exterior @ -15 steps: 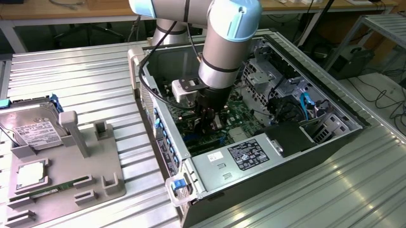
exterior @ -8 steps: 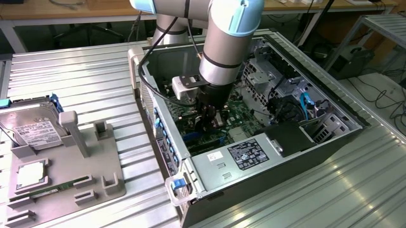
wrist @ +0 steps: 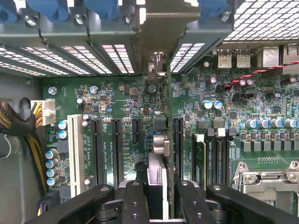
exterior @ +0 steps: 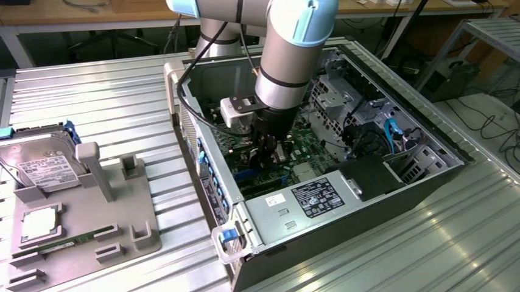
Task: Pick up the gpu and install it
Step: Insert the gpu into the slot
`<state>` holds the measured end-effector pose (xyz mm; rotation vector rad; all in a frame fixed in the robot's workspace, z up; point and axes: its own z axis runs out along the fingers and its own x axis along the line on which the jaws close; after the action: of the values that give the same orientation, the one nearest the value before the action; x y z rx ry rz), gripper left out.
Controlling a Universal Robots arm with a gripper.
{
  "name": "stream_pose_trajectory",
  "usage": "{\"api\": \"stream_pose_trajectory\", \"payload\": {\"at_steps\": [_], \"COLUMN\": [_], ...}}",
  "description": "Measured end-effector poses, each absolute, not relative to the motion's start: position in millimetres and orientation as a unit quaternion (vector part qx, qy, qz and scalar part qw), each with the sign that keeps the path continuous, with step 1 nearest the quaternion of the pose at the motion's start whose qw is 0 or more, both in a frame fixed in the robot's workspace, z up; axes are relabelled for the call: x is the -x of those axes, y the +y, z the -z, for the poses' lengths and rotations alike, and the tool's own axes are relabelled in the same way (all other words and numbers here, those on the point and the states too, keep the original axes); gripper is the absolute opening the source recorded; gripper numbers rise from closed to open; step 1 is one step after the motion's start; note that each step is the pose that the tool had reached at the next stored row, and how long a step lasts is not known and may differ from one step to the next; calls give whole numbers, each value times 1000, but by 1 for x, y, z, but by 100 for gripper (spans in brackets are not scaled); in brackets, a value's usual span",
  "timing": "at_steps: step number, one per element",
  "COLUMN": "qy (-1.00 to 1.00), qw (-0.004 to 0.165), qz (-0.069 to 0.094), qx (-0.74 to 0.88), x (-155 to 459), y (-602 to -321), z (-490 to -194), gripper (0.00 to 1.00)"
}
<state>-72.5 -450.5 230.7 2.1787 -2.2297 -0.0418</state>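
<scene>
The arm reaches down into the open computer case [exterior: 325, 201], which lies on its side on the ribbed metal surface [exterior: 106, 103]; the hand [exterior: 268, 159] sits low over the green motherboard [exterior: 305, 149]; a black-and-white label [exterior: 321, 196] on the silver power supply near the case's front edge carries print too fine to read. Outside the case, toward the exterior view's left, a grey fixture tray [exterior: 122, 213] stands on the surface; the hard drive [exterior: 36, 167] with its white label leans at the tray's far end, and a green RAM stick [exterior: 69, 240] lies in the tray's near part; that label's writing cannot be read either.

From the wrist, the hand [wrist: 158, 196] is partly closed, its dark fingers [wrist: 135, 200] pressing either side of the gpu [wrist: 158, 158], seen edge-on and upright above the motherboard [wrist: 117, 100]; the card stands between the black expansion slots [wrist: 107, 151], its metal bracket reaching the case's slotted rear wall [wrist: 93, 53]; whether it is seated in a slot I cannot tell; tiny white lettering beside the slots stays illegible.
</scene>
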Motion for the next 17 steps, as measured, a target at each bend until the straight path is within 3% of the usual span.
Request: {"api": "stream_pose_trajectory", "payload": {"at_steps": [17], "qy": [-715], "qw": [13], "qz": [14], "qx": [-699], "x": [72], "y": [-451], "z": [-224], "gripper": [28]}}
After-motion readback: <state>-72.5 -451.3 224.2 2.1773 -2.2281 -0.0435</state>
